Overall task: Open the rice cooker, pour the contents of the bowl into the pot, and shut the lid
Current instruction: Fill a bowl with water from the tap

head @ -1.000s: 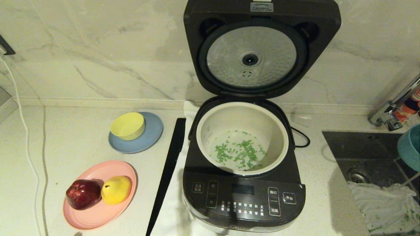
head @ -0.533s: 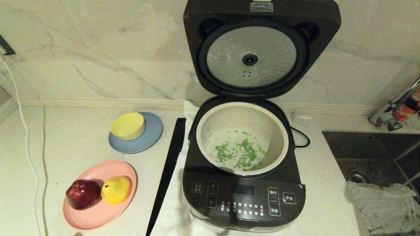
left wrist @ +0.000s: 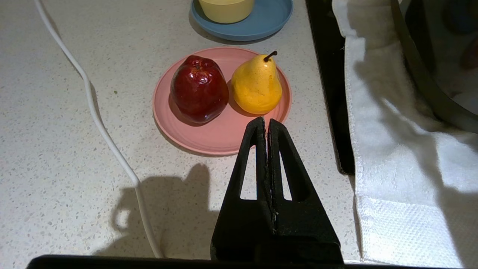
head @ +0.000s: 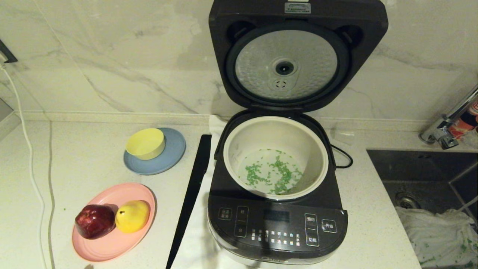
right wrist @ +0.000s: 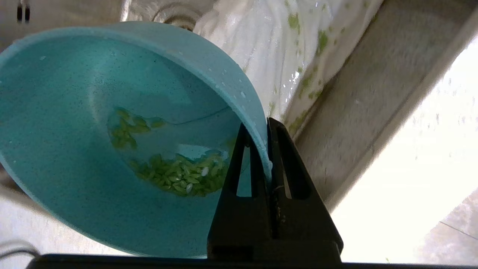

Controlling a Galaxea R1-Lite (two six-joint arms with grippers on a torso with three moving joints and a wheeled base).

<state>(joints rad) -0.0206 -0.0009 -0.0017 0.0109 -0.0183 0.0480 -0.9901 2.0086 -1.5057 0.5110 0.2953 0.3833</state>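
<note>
Head view: the rice cooker (head: pixel 278 209) stands on the counter with the lid (head: pixel 295 56) swung up against the far wall and the pot (head: pixel 275 158) open, green contents (head: pixel 274 173) scattered in its bottom. Neither arm shows here. Left of the cooker lie a long black strip (head: pixel 192 194), a yellow bowl (head: pixel 145 143) on a grey-blue plate (head: pixel 173 155), and a pink plate (head: pixel 112 246) with an apple (head: pixel 94 221) and a pear (head: pixel 132 215); to the right the sink (head: pixel 429 175) holds a white cloth (head: pixel 440 233). The lid's top edge sits high, so a push to close it needs clear room above and behind; the near counter on the right looks the freest approach.

Left wrist view: the left gripper (left wrist: pixel 266 125) hangs parked with its fingers pressed together, empty, above the near edge of the pink plate. A sudden move could knock the fruit.

Right wrist view: the right gripper (right wrist: pixel 266 129) is clamped on the rim of the teal bowl (right wrist: pixel 74 149), which is tilted over the sink area beside the counter's edge. Some green bits and water remain inside. Tilted this way, they could spill onto the cloth rather than into the pot, and a thin rim pinch may slip when wet.
</note>
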